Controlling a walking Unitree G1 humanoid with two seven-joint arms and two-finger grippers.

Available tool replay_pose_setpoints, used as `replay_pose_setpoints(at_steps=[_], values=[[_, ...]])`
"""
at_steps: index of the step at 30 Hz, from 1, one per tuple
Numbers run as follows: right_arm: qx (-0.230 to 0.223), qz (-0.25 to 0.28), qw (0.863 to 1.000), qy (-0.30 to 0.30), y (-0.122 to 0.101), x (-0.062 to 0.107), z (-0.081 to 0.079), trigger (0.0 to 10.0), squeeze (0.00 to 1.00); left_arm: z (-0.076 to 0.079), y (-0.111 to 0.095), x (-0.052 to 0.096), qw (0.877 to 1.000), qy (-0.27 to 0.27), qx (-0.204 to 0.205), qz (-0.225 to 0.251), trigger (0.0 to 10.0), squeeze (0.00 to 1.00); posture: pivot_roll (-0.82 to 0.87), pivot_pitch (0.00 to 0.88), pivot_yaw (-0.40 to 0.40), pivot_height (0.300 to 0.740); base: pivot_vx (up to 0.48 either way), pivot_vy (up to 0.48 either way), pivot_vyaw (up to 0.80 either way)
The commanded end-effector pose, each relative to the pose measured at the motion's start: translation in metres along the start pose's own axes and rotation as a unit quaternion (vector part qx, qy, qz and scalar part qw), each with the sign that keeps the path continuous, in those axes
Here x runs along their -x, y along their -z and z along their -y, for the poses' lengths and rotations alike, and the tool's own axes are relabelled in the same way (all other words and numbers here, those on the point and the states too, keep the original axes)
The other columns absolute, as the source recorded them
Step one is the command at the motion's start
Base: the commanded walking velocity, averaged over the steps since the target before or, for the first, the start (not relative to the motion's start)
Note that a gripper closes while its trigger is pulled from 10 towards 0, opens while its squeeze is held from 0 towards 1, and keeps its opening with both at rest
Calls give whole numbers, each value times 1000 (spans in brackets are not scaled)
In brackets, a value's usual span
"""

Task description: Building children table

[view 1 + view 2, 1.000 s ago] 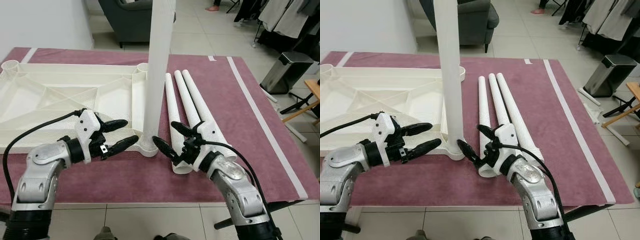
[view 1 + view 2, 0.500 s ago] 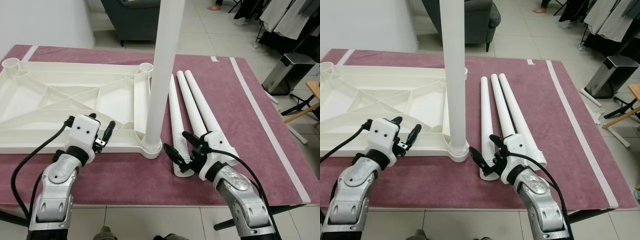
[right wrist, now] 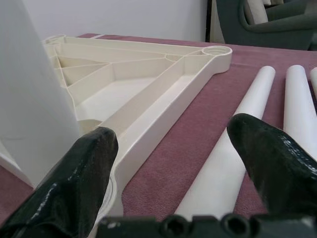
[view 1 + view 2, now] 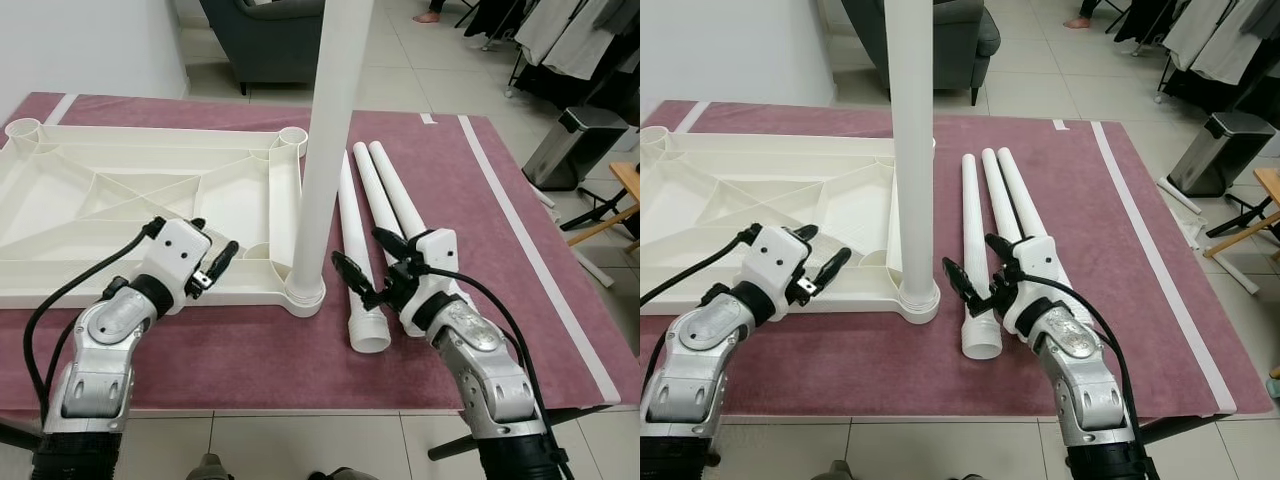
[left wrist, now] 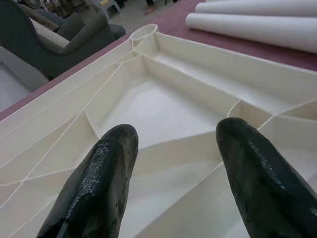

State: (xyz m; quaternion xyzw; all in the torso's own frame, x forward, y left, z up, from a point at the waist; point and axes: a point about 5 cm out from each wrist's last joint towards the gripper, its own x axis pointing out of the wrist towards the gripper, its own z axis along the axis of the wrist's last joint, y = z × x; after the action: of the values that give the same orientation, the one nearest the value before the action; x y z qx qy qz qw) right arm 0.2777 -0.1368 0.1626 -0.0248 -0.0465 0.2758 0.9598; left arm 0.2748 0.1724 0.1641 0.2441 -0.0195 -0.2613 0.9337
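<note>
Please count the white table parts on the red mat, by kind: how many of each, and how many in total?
Tabletop, upside down: 1
Leg standing upright in a corner socket: 1
Legs lying loose on the mat: 3
Total: 5

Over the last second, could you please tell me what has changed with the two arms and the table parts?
The left tool drew back from the upright leg and now hovers open over the tabletop frame. The right tool also left the leg's base and now sits open above the nearest of the three loose legs. The upright leg, frame and loose legs stayed put; nothing was grasped.
</note>
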Motion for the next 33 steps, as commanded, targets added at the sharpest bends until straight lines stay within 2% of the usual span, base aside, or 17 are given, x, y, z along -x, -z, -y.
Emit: replay_pose_setpoints(at_steps=[1,3,4,5,6,7,8,10,13,15,18,21,24,25,30,31,33], values=[[11,-3,1000,1,1,0,1,10000,0,6,-1,0,1000,20,6,2,10000,0,101,0,-27,740,0,0,0],[25,-5,999,-23,0,0,-2,10000,0,14,-1,6,996,85,0,-4,10000,0,103,0,-30,740,0,0,0],[25,-5,999,-23,0,0,-2,10000,0,14,-1,6,996,85,0,-4,10000,0,103,0,-30,740,0,0,0],[33,-11,998,-46,-1,4,-3,10000,0,16,-1,8,993,118,0,-8,10000,0,103,0,-31,740,0,0,0],[33,-11,998,-46,-1,4,-3,10000,0,16,-1,8,993,118,0,-8,10000,0,103,0,-31,740,0,0,0],[45,-24,995,-81,-1,12,-4,10000,0,16,-3,8,988,151,-6,-10,10000,0,99,0,-27,740,0,0,0],[45,-24,995,-81,-1,12,-4,10000,0,16,-3,8,988,151,-6,-10,10000,0,99,0,-27,740,0,0,0],[62,-42,989,-129,-1,22,-4,10000,0,15,-7,7,981,191,-21,-9,10000,0,98,1,-25,740,0,0,0],[73,-47,985,-152,-3,23,-4,10000,0,16,-12,1,976,215,-31,-2,10000,0,96,5,-24,740,0,0,0],[75,-44,984,-158,-5,21,-4,10000,0,16,-14,-2,974,226,-34,2,10000,0,96,5,-24,740,0,0,0],[88,-28,980,-178,-11,4,-6,10000,0,17,-19,-13,965,256,-59,3,10000,0,107,25,-32,740,0,0,0],[91,-23,977,-193,-13,-4,-9,10000,0,17,-18,-17,961,268,-67,-1,10000,0,107,37,-33,740,0,0,0],[92,-20,974,-208,-15,-8,-12,10000,0,18,-17,-18,957,282,-69,-6,10000,0,104,50,-31,740,0,0,0],[95,-18,971,-217,-17,-11,-14,10000,0,19,-16,-18,953,293,-70,-11,9529,0,101,62,-28,740,0,0,0],[97,-16,967,-234,-20,-16,-16,10000,0,21,-13,-17,947,313,-71,-18,9686,0,102,71,-27,740,0,0,0],[95,-13,965,-243,-22,-21,-17,10000,0,23,-11,-17,942,326,-72,-24,8118,0,104,77,-28,740,0,0,0],[93,-11,963,-251,-23,-24,-18,10000,0,24,-9,-17,939,335,-73,-27,8118,0,107,81,-30,740,0,0,0]])
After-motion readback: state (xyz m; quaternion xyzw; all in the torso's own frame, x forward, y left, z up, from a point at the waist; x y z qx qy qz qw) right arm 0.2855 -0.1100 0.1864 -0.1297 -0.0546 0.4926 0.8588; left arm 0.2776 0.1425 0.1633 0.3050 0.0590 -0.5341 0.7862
